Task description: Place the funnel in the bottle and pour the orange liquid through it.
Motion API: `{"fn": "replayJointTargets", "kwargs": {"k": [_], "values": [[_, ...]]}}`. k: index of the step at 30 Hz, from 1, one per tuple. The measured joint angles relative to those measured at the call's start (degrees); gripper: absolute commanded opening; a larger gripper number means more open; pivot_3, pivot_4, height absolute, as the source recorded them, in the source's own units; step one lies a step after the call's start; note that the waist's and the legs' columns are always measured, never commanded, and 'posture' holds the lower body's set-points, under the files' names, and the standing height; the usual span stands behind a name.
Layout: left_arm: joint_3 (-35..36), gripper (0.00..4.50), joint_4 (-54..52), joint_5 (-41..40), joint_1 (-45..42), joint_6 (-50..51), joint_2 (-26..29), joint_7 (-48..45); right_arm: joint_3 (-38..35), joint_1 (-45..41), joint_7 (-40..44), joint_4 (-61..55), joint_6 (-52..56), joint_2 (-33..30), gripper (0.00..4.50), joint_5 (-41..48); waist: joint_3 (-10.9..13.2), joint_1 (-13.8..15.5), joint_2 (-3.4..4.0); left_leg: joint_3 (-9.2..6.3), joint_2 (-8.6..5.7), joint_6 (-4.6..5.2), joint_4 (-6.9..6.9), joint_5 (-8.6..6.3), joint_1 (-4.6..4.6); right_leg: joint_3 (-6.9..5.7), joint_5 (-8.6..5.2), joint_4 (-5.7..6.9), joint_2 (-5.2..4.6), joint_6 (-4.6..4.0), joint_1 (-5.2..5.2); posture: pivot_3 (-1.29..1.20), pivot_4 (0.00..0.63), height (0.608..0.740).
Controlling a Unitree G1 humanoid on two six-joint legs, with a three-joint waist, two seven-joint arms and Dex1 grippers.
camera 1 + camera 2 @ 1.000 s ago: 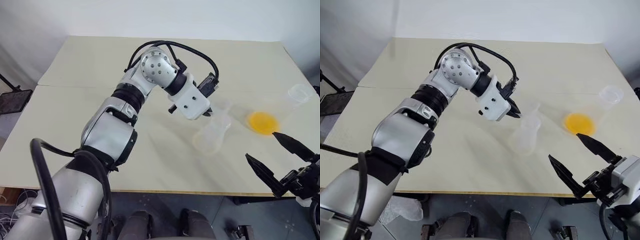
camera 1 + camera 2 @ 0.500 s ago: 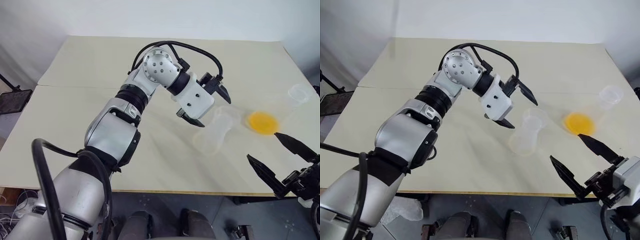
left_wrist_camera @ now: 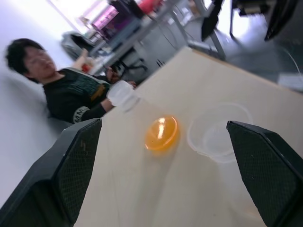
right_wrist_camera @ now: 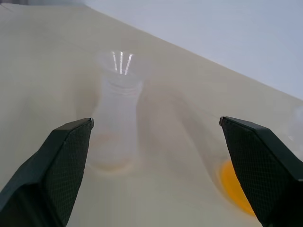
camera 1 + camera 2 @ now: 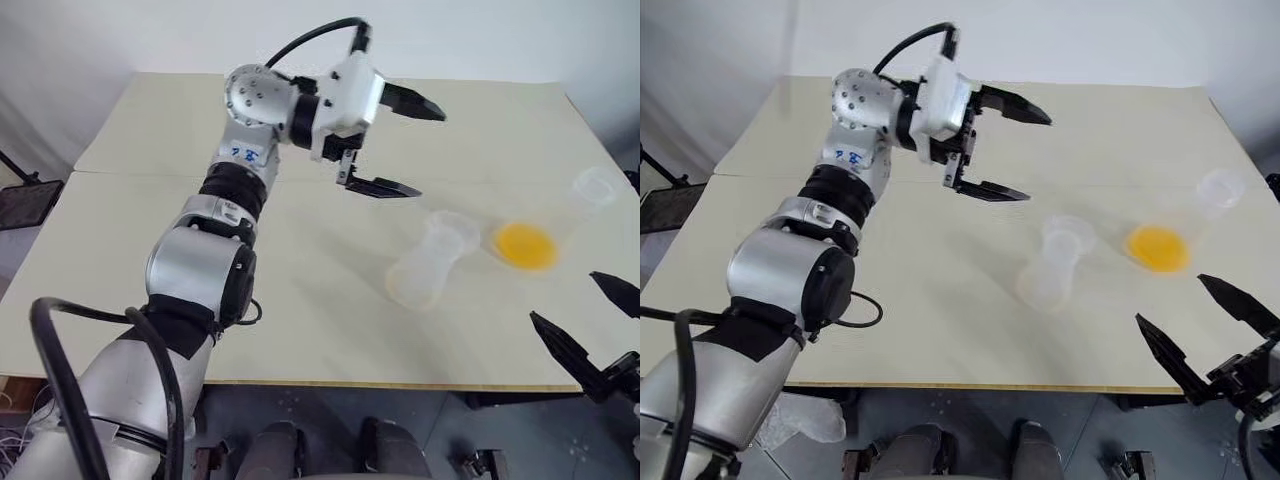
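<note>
A frosted, whitish plastic bottle [image 5: 428,262] stands upright on the desk, with a faint clear plastic funnel [image 5: 452,228] seated in its wide mouth. Just beside it, the bright orange liquid [image 5: 525,245] sits in a clear vessel.

**Pale plastics, one bright orange**

You have a frosted whitish bottle [image 5: 428,260] on a cream table [image 5: 160,230]. The orange liquid [image 5: 524,245] glows orange-yellow through clear, colourless plastic. A colourless clear cup [image 5: 598,185] sits pale against the cream. Your left gripper [image 5: 398,145] and right gripper [image 5: 592,322] have black fingers; the left arm is silver.
</note>
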Motion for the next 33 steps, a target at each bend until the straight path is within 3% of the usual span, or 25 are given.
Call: {"fn": "replayJointTargets", "kwargs": {"k": [5, 11, 17, 23, 26, 33], "values": [[2.15, 4.49, -7.26, -4.06, 12.38, 11.92, 3.85, 0.02, -2.38, -1.32, -4.43, 1.5, 0.86, 0.52, 4.5, -0.5, -0.02, -0.31, 0.03, -0.02, 0.03, -0.02, -0.02, 0.0, 0.08, 0.03, 0.0, 0.11, 0.0, 0.0, -0.01, 0.0, 0.15, 0.74], [-1.45, 4.49, -17.29, -4.18, 25.74, 18.73, 4.03, 0.03, -4.48, -2.48, -11.15, 2.86, 3.1, 0.86, 4.5, -1.46, -0.01, 0.44, 0.02, -0.23, -0.08, -0.03, 0.14, 0.0, -0.1, 0.1, 0.0, 0.19, -0.05, 0.0, -0.03, 0.0, 0.15, 0.74], [-5.04, 4.49, -33.66, -5.82, 37.72, 26.1, 3.86, 1.08, -6.96, 5.94, -16.41, -1.58, 6.19, 7.12, 4.5, -0.03, -0.08, 0.07, 0.15, -0.24, -0.02, -0.08, 0.04, 0.0, 0.02, 0.17, 0.0, 0.18, 0.01, 0.01, 0.02, 0.0, 0.15, 0.74], [-6.37, 4.49, -43.58, -7.45, 42.68, 30.9, 3.29, 5.6, -6.06, 12.66, -18.36, -8.6, 6.86, 12.43, 4.5, 1.62, -0.11, -0.13, 0.19, -0.19, -0.04, -0.12, 0.04, 0.03, 0.13, 0.42, 0.0, 0.17, 0.0, 0.0, 0.06, 0.0, 0.15, 0.74], [-6.86, 4.49, -46.15, -7.86, 44.28, 32.11, 3.18, 6.87, -4.71, 11.32, -19.48, -8.47, 7.15, 11.75, 4.5, 1.6, -0.12, -0.17, 0.21, -0.2, -0.03, -0.13, 0.03, 0.03, 0.14, 0.41, 0.0, 0.17, 0.02, 0.0, 0.05, 0.0, 0.15, 0.74], [-7.22, 4.49, -50.79, -8.34, 47.18, 32.41, 4.1, 10.58, 0.57, -2.27, -23.47, -1.35, 9.9, 4.63, 4.5, -0.36, -0.2, -0.11, 0.36, -0.22, -0.05, -0.13, 0.03, 0.03, 0.14, 0.39, 0.0, 0.2, 0.01, -0.01, 0.04, 0.0, 0.15, 0.74]]}}
